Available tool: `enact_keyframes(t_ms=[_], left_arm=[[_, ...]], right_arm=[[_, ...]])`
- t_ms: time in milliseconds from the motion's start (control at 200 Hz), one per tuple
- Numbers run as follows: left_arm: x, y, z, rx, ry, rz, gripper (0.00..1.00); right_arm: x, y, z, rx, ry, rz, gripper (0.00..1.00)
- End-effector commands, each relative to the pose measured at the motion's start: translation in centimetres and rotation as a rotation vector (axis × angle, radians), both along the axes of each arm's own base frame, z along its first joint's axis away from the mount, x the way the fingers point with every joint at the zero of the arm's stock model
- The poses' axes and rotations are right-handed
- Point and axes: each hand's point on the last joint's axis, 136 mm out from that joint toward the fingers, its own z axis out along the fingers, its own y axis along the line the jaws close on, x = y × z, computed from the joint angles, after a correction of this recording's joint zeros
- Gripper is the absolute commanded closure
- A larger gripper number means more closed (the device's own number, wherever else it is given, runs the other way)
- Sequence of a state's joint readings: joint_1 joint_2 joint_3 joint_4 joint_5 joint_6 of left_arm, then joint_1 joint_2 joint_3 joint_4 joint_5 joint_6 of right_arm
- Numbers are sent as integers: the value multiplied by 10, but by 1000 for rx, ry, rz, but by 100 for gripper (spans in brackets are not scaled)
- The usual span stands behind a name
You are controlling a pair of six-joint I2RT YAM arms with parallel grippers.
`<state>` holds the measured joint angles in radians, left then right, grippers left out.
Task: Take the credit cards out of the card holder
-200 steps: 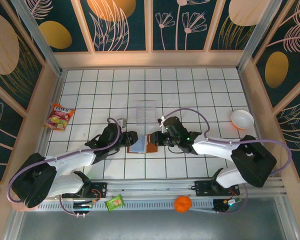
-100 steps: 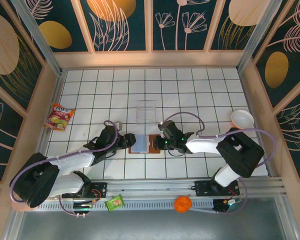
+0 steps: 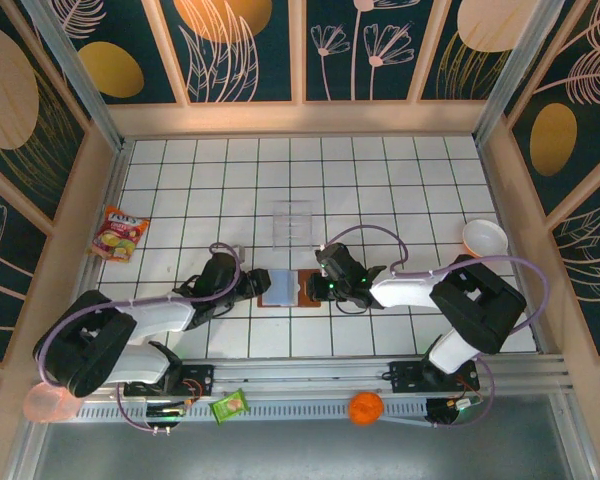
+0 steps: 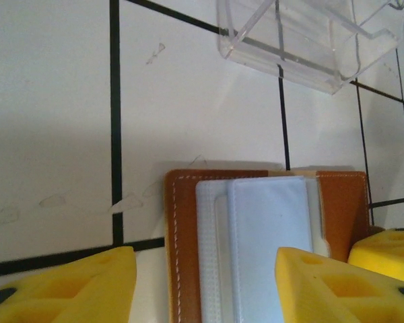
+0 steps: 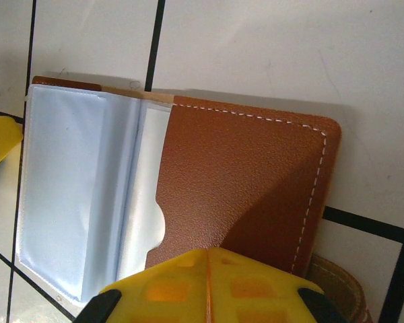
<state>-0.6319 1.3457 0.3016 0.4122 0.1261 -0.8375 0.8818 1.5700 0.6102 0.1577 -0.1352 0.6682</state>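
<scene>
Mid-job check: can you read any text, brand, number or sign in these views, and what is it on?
Nothing can be quoted.
Colourful snack packet: it carries printing, too small and blurred to read.
Green packet: it has markings, too small to read.
Card holder: no lettering shows on the leather or the pale inside.
Clear tray: no text.

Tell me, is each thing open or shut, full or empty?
card holder: open, lying flat on the table.
credit cards: still tucked inside the holder.
clear plastic tray: upright, empty.
left gripper: open, fingers wide apart.
right gripper: shut, tips at the brown cover.
bowl: upright, looks empty.
</scene>
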Motion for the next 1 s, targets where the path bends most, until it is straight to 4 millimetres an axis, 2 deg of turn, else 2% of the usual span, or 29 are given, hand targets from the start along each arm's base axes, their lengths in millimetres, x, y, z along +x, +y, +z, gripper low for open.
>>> enact_keyframes(t_ms=[0,185,480,646,856,996], left_arm=[[-14,-22,-7,-92,56,-99,47],[-20,-32,-4,-143,83,-147,53],[-26,-33,31,-251,19,-150,58],[-28,-33,28,-258,32,-147,63],[-27,-33,34,-272,15,-140,68],[-27,-31,40,-282,-4,-134,63]], right_arm=[[-3,-7,-14,-48,14,-12,90],[-3,-4,-14,-42,19,-6,90],[-2,2,-13,-28,21,7,91],[-1,4,-12,-22,22,10,91],[-2,4,-12,-17,23,7,91],[-1,4,-12,-19,23,6,91]])
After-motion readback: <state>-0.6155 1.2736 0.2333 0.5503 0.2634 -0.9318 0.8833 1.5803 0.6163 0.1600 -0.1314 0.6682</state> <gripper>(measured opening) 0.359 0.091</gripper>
